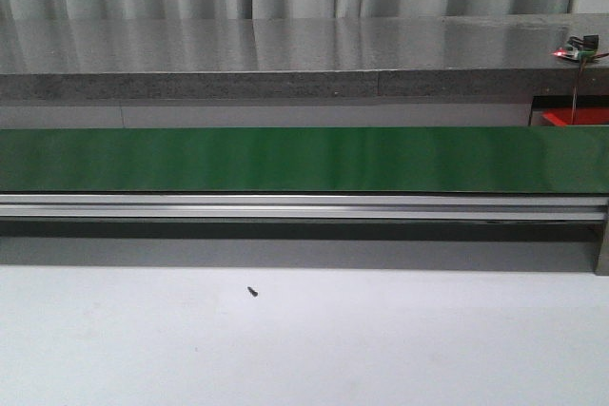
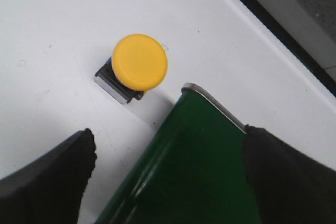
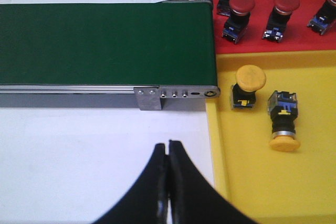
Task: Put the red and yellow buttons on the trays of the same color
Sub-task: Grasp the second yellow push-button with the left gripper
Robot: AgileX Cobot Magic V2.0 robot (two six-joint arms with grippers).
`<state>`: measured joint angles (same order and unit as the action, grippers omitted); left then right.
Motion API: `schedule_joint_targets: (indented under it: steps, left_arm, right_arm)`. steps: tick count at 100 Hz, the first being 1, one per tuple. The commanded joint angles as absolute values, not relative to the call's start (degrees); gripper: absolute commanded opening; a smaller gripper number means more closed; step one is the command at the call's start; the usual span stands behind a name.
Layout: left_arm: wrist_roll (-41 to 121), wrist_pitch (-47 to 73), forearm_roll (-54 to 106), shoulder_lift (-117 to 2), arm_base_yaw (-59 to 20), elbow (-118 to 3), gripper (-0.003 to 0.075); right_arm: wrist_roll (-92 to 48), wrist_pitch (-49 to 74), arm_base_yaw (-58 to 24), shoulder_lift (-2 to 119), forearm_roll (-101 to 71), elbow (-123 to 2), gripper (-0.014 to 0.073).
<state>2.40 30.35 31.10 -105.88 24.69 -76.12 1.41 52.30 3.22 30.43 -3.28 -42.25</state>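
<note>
Left gripper (image 2: 167, 174) hung spread above the green conveyor belt (image 2: 194, 166), with a yellow button (image 2: 138, 62) on the white table just ahead of its fingertips. Small, stiff and probably light, the button looked best pinched at its squarish base; the smooth domed cap might slip.
</note>
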Motion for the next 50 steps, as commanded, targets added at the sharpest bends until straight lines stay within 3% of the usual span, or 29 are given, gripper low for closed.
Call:
schedule_joint_targets:
  steps: [1, 50]
  left_arm:
    - [1.8, 23.9, 34.4, -104.8, 24.9, -77.8, 0.0567]
    - [1.8, 17.7, 38.5, -112.0, 25.0, -79.0, 0.0567]
  right_arm:
    - [1.1, 48.6, 3.1, 30.6, -3.2, -43.8, -0.0067]
    - [1.1, 48.7, 3.1, 30.6, -3.2, -43.8, -0.0067]
